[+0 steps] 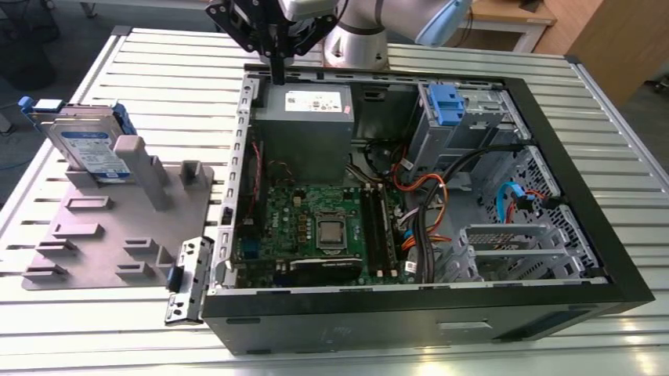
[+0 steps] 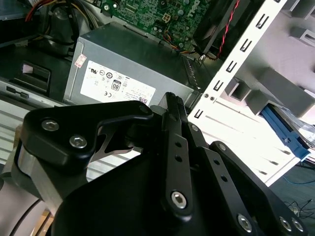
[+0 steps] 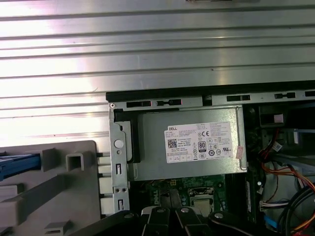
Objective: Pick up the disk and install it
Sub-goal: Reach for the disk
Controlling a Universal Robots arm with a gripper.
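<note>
1. Fingers (image 2: 173, 115): in the second wrist view the two black fingers lie pressed together along their length, with nothing between them. In the exterior view they read as one thin black bar pointing straight down.
2. Gripper (image 1: 278, 78): it hangs over the back edge of the open computer case (image 1: 366, 317), at the corner towards the exterior view's left. Its tips are just above the grey power supply (image 1: 309, 117); we cannot tell whether they touch it.
3. Arm (image 1: 361, 39): grey and silver, it rises behind the case at the top of the exterior view.
4. Power supply: a grey box with a white sticker, seated in the case's back corner. Both wrist views show it under the gripper.
5. Case interior: a green circuit board (image 1: 313, 223) lies flat just beside the power supply. A blue latch (image 1: 444, 106) stands upright on a grey metal cage (image 1: 481, 110), to the exterior view's right of the power supply. Coloured cables (image 1: 434, 200) run near the cage.
6. Disk (image 1: 89, 149): it is outside the case, well apart from the gripper, at the exterior view's left. It stands on edge, leaning slightly, in a grey plastic holder (image 1: 105, 235). We note a silver body, a white-and-blue label and blue side rails.
7. Table (image 1: 168, 70): slatted metal; the holder and the case sit on it side by side.
</note>
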